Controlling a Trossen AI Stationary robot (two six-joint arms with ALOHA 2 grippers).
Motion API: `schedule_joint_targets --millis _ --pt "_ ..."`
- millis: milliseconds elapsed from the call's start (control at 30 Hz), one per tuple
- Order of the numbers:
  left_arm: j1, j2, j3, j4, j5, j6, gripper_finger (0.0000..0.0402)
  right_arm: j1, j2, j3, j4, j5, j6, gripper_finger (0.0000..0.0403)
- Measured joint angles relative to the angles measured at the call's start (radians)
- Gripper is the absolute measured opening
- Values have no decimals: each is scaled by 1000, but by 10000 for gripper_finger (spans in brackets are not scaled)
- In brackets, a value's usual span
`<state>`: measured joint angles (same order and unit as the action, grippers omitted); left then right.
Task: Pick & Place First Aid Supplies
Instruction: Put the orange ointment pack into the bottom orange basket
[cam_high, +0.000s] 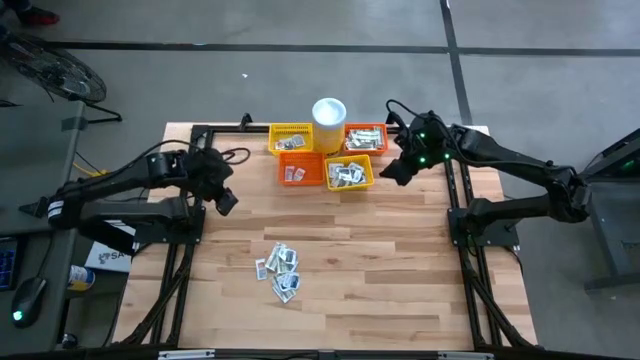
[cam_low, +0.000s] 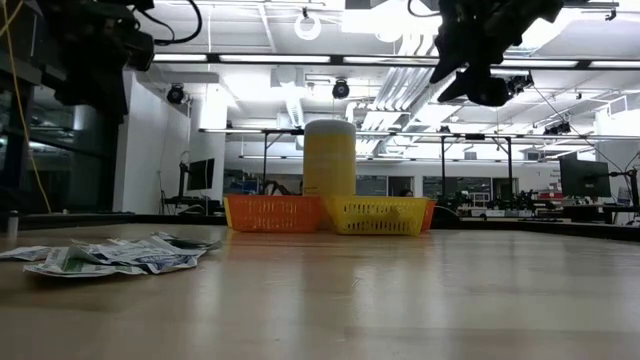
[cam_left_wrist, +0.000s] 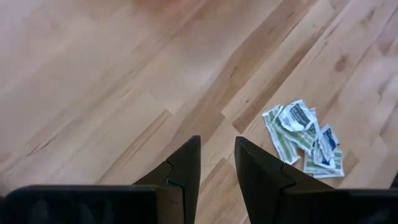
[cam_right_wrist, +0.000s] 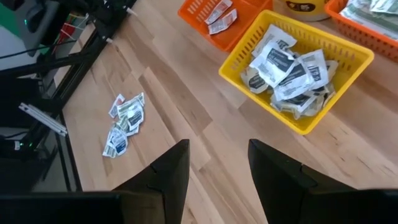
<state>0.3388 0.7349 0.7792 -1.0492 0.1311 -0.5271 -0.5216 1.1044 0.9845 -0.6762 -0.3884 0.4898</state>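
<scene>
Flat, crinkled packets (cam_high: 281, 270) lie heaped on the wood-plank table (cam_high: 400, 270), while the left gripper (cam_left_wrist: 216, 163) and right gripper (cam_right_wrist: 217, 163) both hang parted and empty.

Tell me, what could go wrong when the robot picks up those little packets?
The loose packets overlap in a heap on the wooden table, so the open left gripper might pinch several at once, or just push the flat ones around. The four baskets sit tightly together around the yellow canister, so a packet might drop into the wrong one. The right gripper, open, hangs beside the baskets and might nudge them.
</scene>
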Motion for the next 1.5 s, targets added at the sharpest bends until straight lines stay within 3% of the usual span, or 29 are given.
schedule_joint_targets --millis 267,633,867,1067,1500 --pt "-82 2 0 25 -117 -54 99 14 0 0 0 1 -20 158" --pt "-84 99 0 127 -162 -12 99 14 0 0 0 53 -45 158" --pt "-84 171 0 143 -251 11 99 14 0 0 1 169 -101 158" --pt "-84 193 0 151 -255 8 99 1 1 0 47 279 -204 158" --pt "-84 193 0 220 -257 -119 99 -35 1 0 75 210 -289 158"
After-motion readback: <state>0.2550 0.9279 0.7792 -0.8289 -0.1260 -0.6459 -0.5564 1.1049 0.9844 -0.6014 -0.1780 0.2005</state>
